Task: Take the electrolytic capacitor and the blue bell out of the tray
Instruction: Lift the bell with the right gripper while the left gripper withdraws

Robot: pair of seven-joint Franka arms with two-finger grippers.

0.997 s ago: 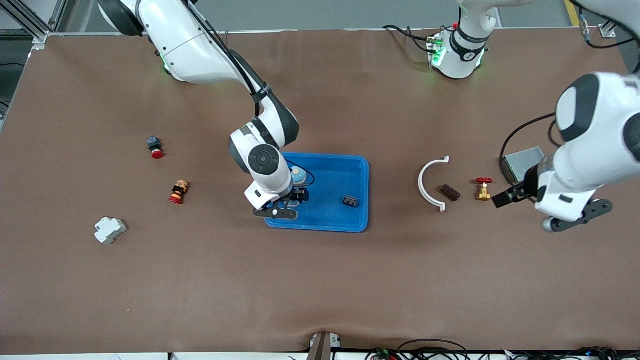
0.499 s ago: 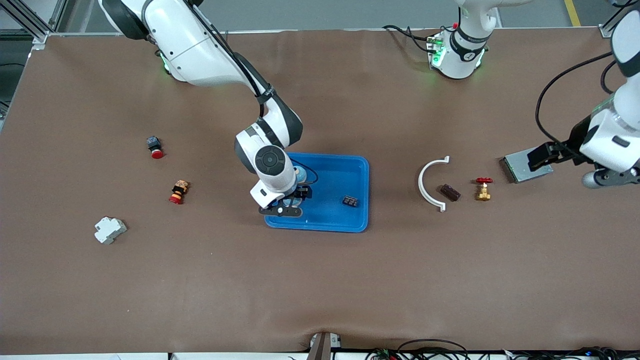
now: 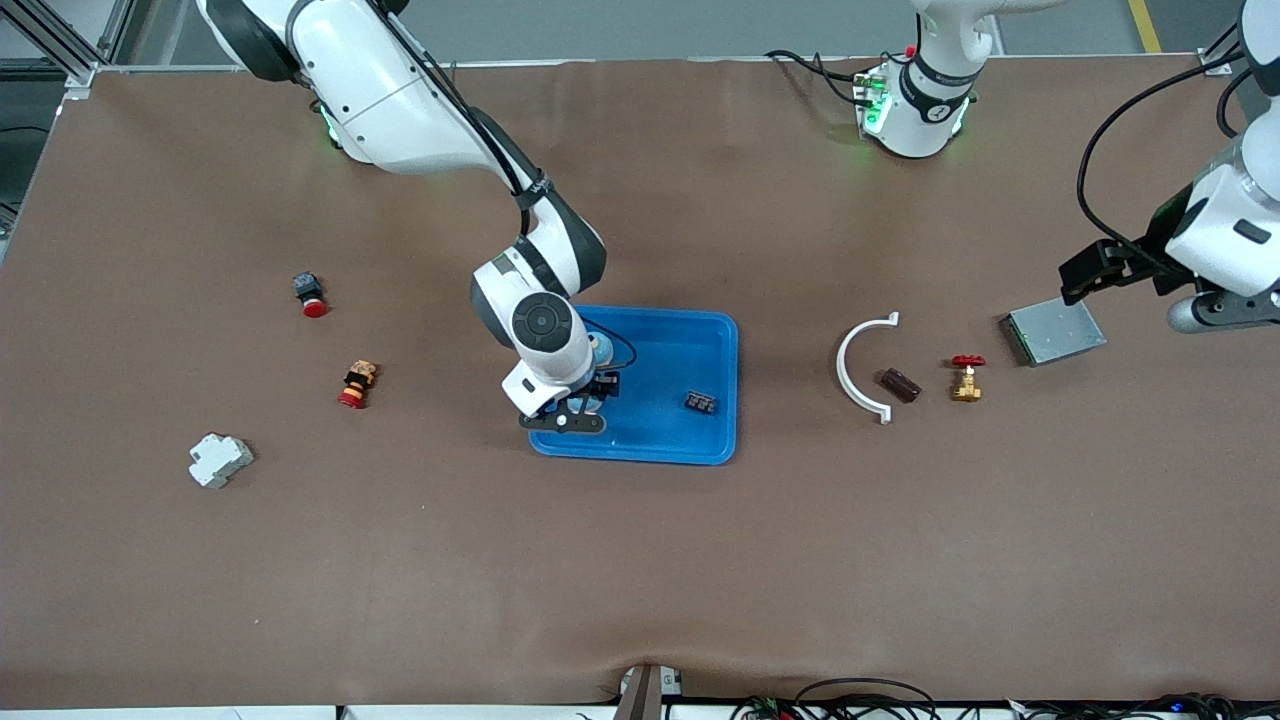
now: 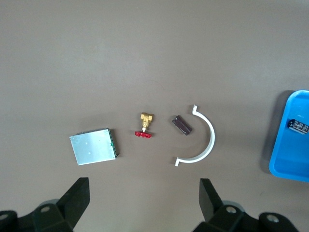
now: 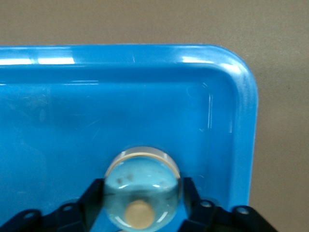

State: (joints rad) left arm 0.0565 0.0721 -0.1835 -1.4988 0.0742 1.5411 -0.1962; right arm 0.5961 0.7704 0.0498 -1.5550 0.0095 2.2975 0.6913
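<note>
Down in the blue tray (image 3: 722, 330), the right gripper (image 3: 583, 403) is closing its fingers around the shiny round bell (image 5: 142, 186). The small black capacitor (image 3: 700, 403) lies in the tray too. The left gripper (image 4: 145, 199) hangs wide open over the table's end, above the grey metal box (image 3: 1053, 333).

Taking twelve o'clock as toward the arms' bases, the tray (image 3: 660, 450) sits mid-table with the bell (image 5: 142, 193) at its nine o'clock end, the right gripper (image 3: 575, 412) closing on the bell's sides, and a component (image 3: 701, 403) toward four o'clock. At the tray's three o'clock run a clip (image 3: 839, 368), block (image 3: 898, 385), valve (image 3: 966, 380) and plate (image 3: 1055, 333), with the spread left gripper (image 3: 1085, 272) over the table at the plate's one o'clock. At nine o'clock lie two buttons (image 3: 310, 295) (image 3: 356, 385), with a breaker (image 3: 220, 460) at eight.
</note>
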